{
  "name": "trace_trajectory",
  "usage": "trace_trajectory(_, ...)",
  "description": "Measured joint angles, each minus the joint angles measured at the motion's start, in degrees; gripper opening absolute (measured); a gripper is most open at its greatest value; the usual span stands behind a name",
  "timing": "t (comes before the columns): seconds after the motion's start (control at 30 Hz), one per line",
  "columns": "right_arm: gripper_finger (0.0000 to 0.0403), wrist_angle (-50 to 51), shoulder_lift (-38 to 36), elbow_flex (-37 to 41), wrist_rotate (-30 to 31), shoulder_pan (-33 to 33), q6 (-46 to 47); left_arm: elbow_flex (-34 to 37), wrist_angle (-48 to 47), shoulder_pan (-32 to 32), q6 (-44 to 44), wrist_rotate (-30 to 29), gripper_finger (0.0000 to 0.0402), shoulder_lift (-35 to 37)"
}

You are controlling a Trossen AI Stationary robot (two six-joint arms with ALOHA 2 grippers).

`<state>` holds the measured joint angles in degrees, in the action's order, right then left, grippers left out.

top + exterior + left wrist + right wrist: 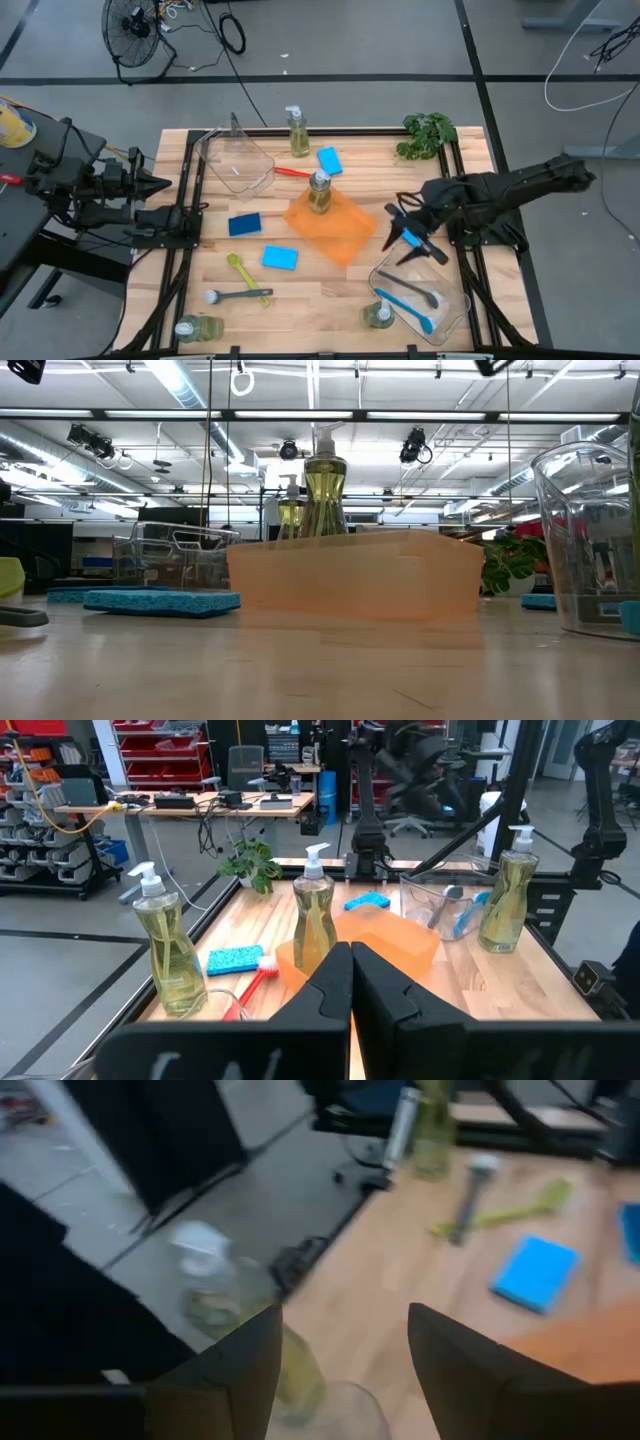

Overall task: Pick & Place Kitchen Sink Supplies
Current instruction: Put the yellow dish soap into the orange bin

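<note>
The right gripper [408, 238] hung with its fingers spread wide and holding nothing, between the orange bin [330, 226] and the near clear bin [455, 310], which held a blue brush [405, 308] and a grey brush [410, 289]. The left gripper [160, 184] waited off the table's left edge, fingers pressed together and empty. One bottle [319, 192] stood upright inside the orange bin at the table's [300, 290] middle; a second [297, 132] stood near the far edge beside the far clear bin [235, 160], a third [378, 315] touched or nearly touched the near bin's left wall, and a fourth [195, 328] stood at the near-left corner. A red brush [291, 172] lay between the far bin and the orange one. Four sponges lay apart on the wood: one [329, 160] right of the far bottle, a darker one [244, 224] left of the orange bin, one [279, 258] below it, one under the right gripper. A yellow-green brush [248, 277] and another grey brush [232, 295] crossed near the near-left. Bare wood stayed open along the near middle and the right edge. A plant [428, 133] sat at the far-right corner. The surface was pale planked wood in a black frame; grey floor with cables and a fan [133, 25] lay beyond.
</note>
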<state>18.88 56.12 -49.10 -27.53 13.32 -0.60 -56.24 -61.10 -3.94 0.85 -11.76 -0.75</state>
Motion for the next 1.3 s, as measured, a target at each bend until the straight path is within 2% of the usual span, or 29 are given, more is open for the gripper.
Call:
trace_trajectory(0.27, 0.0216, -5.2, 0.1, 0.3, -0.4, 7.7, -4.7, 0.0, 0.0, 0.0, 0.0, 0.0, 0.0003, 0.0)
trace_trajectory(0.5, 0.0216, -13.9, 2.6, 2.3, 0.5, 11.6, -3.9, 0.0, 0.0, 0.0, 0.0, 0.0, 0.0003, 0.0)
trace_trajectory(0.77, 0.0216, -29.2, 3.5, 9.8, 1.6, 14.5, -2.7, 0.0, 0.0, 0.0, 0.0, 0.0, 0.0003, 0.0)
trace_trajectory(0.93, 0.0217, -35.4, 3.5, 13.8, 8.4, 16.0, -0.3, 0.0, 0.0, 0.0, 0.0, 0.0, 0.0003, 0.0)
trace_trajectory(1.07, 0.0234, -36.0, 3.5, 14.2, 13.3, 16.6, 1.8, 0.0, 0.0, 0.0, 0.0, 0.0, 0.0003, 0.0)
trace_trajectory(1.3, 0.0276, -36.8, 5.6, 14.2, 12.9, 17.1, 3.7, 0.0, 0.0, 0.0, 0.0, 0.0, 0.0003, 0.0)
